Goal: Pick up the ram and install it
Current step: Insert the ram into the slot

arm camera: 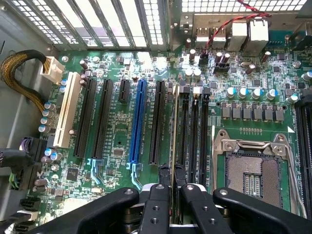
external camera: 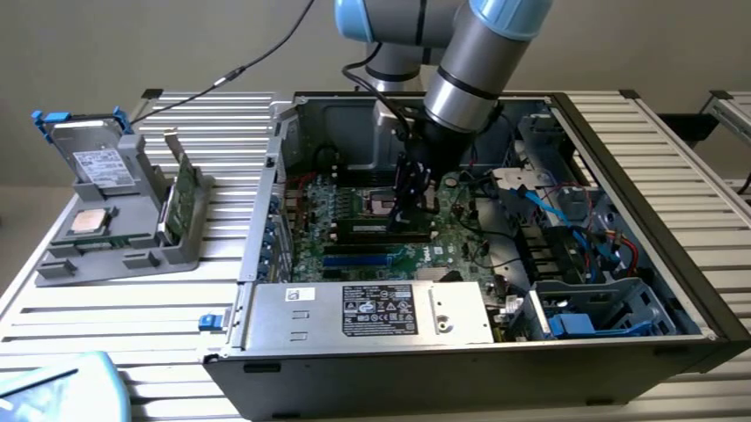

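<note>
Wrist view has the fingers (arm camera: pixel 167 176) pinched narrow on the ram (arm camera: pixel 174 126), which is seen edge-on as a thin pale strip running straight out beyond the fingertips. The ram lies along the row of black memory slots (arm camera: pixel 192 131) on the motherboard (arm camera: pixel 117 146), over the slot on the side toward the long black expansion slots. Whether its lower edge touches that slot I cannot tell. In the exterior view the arm (external camera: pixel 470 79) reaches down into the open computer case (external camera: pixel 692 290), with the fingers low over the board.

The slots sit tight together beside the fingertips. A slight sideways offset or twist could set the stick on a slot wall or into the neighbouring slot. Pressing down then might flex the board or make the thin stick slip in the grip. Closed end latches or a mismatched notch would also block seating.
</note>
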Robot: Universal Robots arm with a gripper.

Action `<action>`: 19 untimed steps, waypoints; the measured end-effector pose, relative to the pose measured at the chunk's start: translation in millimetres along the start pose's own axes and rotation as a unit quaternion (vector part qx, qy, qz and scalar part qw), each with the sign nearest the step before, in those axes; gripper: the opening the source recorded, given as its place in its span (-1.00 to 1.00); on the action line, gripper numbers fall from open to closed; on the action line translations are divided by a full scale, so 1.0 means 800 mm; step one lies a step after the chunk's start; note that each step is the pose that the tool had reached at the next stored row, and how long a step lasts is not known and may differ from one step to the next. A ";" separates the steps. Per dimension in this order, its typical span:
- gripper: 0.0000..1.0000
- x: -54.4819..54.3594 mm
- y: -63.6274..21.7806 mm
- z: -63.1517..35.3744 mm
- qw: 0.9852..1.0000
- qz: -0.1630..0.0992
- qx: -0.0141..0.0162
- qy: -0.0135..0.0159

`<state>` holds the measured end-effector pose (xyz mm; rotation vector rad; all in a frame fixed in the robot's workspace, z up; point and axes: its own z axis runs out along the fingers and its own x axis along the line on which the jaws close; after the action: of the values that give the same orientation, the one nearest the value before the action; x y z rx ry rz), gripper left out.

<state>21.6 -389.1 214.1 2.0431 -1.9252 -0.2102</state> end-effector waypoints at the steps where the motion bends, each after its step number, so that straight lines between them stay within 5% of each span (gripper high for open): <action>1: -0.72 0.000 0.000 0.000 1.000 0.000 0.000 0.000; 19: -0.72 -0.001 -0.002 0.004 1.000 0.003 0.000 -0.001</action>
<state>21.6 -389.0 210.4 2.0366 -1.9317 -0.2106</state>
